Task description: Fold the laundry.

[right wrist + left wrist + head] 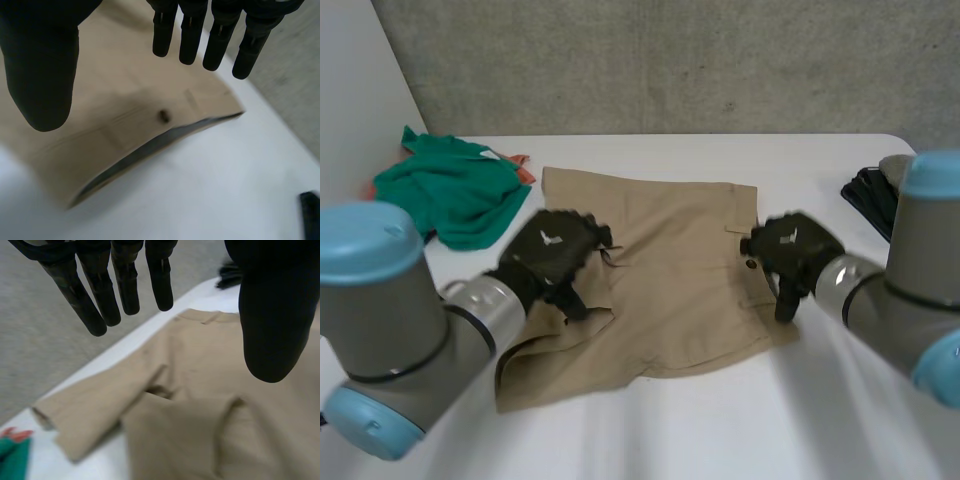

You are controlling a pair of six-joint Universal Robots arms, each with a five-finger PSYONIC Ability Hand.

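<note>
- At the middle of the tabletop (800,420), I am seeing the tan shorts (680,280) lying spread out.
- My left hand (552,252) is hovering over their 9 o'clock side, fingers spread, holding nothing.
- My right hand (792,245) is hovering at their 3 o'clock edge, fingers spread, empty.
- A green cloth (450,190) is lying at 10 o'clock.

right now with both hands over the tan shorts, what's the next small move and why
Probably lower both hands and pinch the shorts: the left hand hangs open over the leg split, the right hand open over the buttoned waistband, neither holding cloth, and the shorts lie flat on the table, unfolded.
</note>
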